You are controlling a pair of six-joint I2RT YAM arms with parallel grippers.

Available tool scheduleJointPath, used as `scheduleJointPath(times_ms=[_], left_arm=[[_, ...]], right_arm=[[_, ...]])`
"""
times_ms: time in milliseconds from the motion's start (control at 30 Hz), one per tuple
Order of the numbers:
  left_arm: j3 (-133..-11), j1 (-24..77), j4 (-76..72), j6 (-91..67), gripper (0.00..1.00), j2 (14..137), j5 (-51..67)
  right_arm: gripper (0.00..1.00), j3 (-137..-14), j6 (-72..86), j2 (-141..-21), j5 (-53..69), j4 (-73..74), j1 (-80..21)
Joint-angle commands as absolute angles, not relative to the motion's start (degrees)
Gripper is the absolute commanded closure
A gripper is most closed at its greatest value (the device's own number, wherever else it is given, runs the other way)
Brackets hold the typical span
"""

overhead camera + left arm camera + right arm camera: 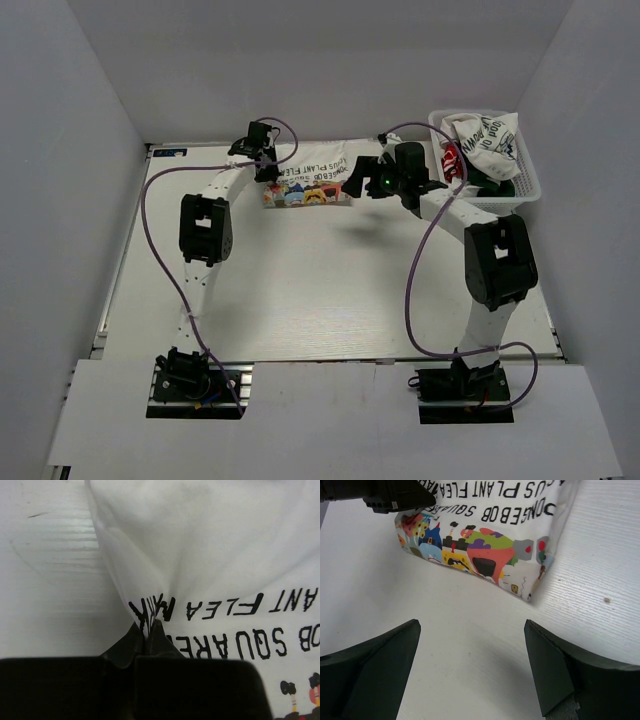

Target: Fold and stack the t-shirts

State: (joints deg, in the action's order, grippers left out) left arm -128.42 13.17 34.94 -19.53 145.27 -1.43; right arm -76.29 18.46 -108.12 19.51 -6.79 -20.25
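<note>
The left gripper (pixel 149 628) is closed on a pinch of cloth at the edge of the cartoon t-shirt (pixel 312 181), which lies folded at the far middle of the table (pixel 300 290). The right gripper (pixel 472 630) hovers wide open, holding nothing, just beside the shirt's printed end. A second t-shirt (pixel 487 135) sits crumpled in the basket (pixel 531 187) at far right.

Left arm (pixel 205 230), right arm (pixel 495 262): white links, black joint housings. Purple cable (pixel 141 215) loops along each. Black base mounts (pixel 185 378). Right fingers (pixel 375 670) matte black, wedge-shaped. Green light (pixel 383 184) near right wrist.
</note>
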Motion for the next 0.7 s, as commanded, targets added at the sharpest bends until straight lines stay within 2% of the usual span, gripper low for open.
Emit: scheduleJointPath(times_ms=[0,200,267,400,667], left_arm=[[-127.1,12.0,39.9,-14.7,1.00,141.1,-11.8],[-119.6,6.9,36.6,-0.6,1.00,134.6,-25.7],[-117.3,3.4,35.1,1.1,1.00,133.2,-24.5],[-110.1,-1.8,25.0,15.3,1.00,130.3,-22.9],[-124.2,-7.9,22.7,25.2,1.00,141.1,-27.3]], right_arm=[[0.10,-74.8,16.6,-102.6,16.8,-8.3,-19.9],[0.10,-71.2,13.8,-99.7,14.7,-7.2,-19.5],[0.10,-71.6,12.6,-100.0,14.6,-5.9,-19.6],[0.10,-72.9,11.2,-101.0,13.8,-3.3,-19.5],[0.10,-73.6,12.0,-102.6,13.6,-1.8,-19.6]])
